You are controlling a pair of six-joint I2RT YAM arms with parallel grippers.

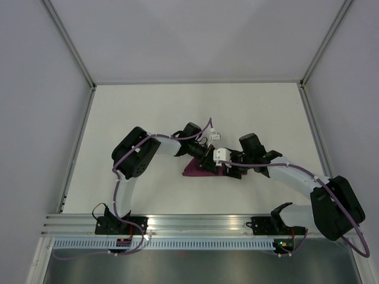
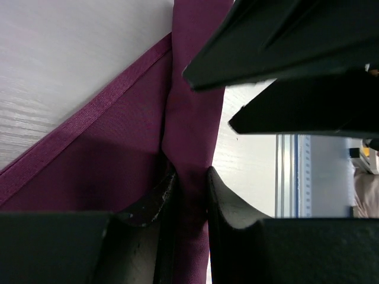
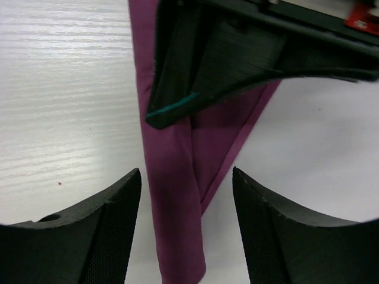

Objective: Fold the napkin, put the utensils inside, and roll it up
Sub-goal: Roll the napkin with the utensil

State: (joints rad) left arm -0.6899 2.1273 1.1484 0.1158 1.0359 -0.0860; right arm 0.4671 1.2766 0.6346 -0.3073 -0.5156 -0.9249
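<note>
Rolled napkin (image 1: 198, 170) at the middle of the table (image 1: 177, 106).
The napkin forms a narrow tube with a flat triangular flap beside it. The left gripper (image 2: 190, 174) pinches the tube between narrow-set fingers. The right gripper (image 3: 186, 173) straddles the tube, fingers wide, one on each side, not clamping it.
</note>
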